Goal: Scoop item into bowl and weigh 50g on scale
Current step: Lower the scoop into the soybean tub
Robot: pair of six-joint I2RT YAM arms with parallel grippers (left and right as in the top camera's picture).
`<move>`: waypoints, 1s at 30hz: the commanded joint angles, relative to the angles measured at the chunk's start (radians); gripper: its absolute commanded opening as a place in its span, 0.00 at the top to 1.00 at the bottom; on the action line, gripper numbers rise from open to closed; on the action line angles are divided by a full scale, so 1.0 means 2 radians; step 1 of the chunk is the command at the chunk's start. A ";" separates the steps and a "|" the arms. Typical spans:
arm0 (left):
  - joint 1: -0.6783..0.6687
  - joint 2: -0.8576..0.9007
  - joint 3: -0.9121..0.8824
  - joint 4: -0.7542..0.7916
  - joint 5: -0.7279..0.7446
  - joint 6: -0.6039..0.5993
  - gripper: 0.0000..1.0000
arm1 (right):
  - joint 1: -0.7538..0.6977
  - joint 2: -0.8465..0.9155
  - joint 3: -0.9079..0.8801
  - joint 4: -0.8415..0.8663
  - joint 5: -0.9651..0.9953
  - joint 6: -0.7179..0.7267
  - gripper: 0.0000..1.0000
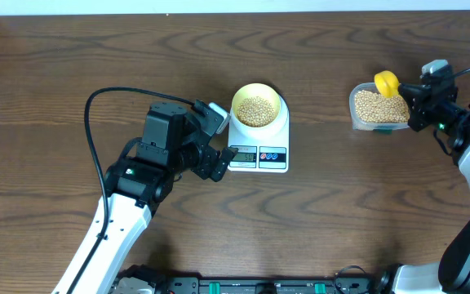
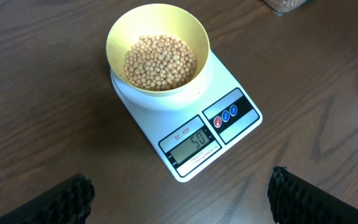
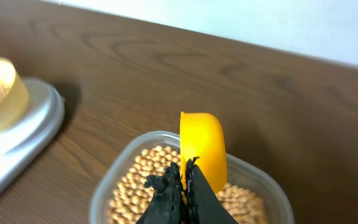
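The pale-yellow bowl point(image 1: 237, 101) point(image 2: 118, 34) sits on the white scale point(image 1: 274, 163) point(image 2: 232, 76), holding a heap of tan beans point(image 1: 257, 111) point(image 2: 160, 61). The scale's display point(image 2: 194, 142) reads 50. My left gripper point(image 1: 218, 143) point(image 2: 180, 196) stands open just to the left of the scale's front part, with nothing between its fingers. At the right, my right gripper point(image 1: 406, 94) point(image 3: 184, 180) is shut on the handle of a bright yellow scoop point(image 1: 387, 82) point(image 3: 202, 146). The scoop stands over a clear tub point(image 1: 354, 114) point(image 3: 101, 196) of more beans point(image 3: 135, 180).
The brown wooden table point(image 1: 341, 204) stretches round both arms. The left arm's black cable point(image 1: 92, 139) loops over the table at the left. A pale wall point(image 3: 260, 25) runs behind the table's far edge.
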 commanded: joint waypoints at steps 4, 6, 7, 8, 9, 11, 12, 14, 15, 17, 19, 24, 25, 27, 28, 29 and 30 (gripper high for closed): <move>0.003 -0.005 -0.001 0.000 0.006 -0.001 0.09 | -0.001 -0.001 0.002 -0.008 -0.003 0.220 0.99; 0.003 -0.005 -0.001 0.000 0.006 -0.001 0.09 | -0.001 -0.001 0.002 -0.018 -0.002 0.253 0.98; 0.003 -0.005 -0.001 0.000 0.006 -0.001 0.08 | -0.001 -0.001 0.002 -0.023 0.001 0.270 0.98; 0.003 -0.005 -0.001 0.000 0.006 -0.001 0.09 | -0.001 -0.001 0.002 -0.031 0.009 0.290 0.98; 0.003 -0.005 -0.001 0.000 0.006 -0.001 0.09 | -0.001 -0.001 0.002 -0.042 0.024 0.317 0.98; 0.003 -0.005 -0.001 0.000 0.006 -0.001 0.09 | -0.001 -0.001 0.002 -0.062 0.053 0.348 0.98; 0.003 -0.005 -0.001 0.000 0.006 -0.001 0.09 | -0.001 -0.001 0.002 -0.073 0.068 0.354 0.98; 0.003 -0.005 -0.001 0.000 0.006 -0.001 0.09 | -0.001 -0.001 0.002 -0.086 0.091 0.355 0.98; 0.003 -0.005 -0.001 0.000 0.006 -0.001 0.09 | -0.001 -0.001 0.002 -0.087 0.097 0.354 0.98; 0.003 -0.005 -0.001 0.000 0.006 -0.001 0.09 | -0.001 -0.001 0.002 -0.085 0.105 0.354 0.99; 0.003 -0.005 -0.001 0.000 0.006 -0.001 0.09 | -0.001 -0.001 0.002 -0.083 0.109 0.354 0.99; 0.003 -0.005 -0.001 0.000 0.006 -0.001 0.09 | -0.001 -0.001 0.002 -0.087 0.123 0.354 0.99; 0.003 -0.005 -0.001 0.000 0.006 -0.001 0.08 | -0.001 -0.001 0.002 -0.087 0.123 0.354 0.95; 0.003 -0.005 -0.001 0.000 0.006 -0.001 0.08 | -0.001 -0.001 0.002 -0.087 0.122 0.354 0.75; 0.003 -0.005 -0.001 0.000 0.006 -0.001 0.08 | -0.001 -0.001 0.002 -0.087 0.122 0.354 0.70; 0.003 -0.005 -0.001 0.000 0.006 -0.001 0.08 | -0.001 -0.001 0.002 -0.087 0.122 0.354 0.72; 0.003 -0.005 -0.001 0.000 0.006 -0.001 0.09 | -0.001 -0.001 0.002 -0.087 0.122 0.354 0.73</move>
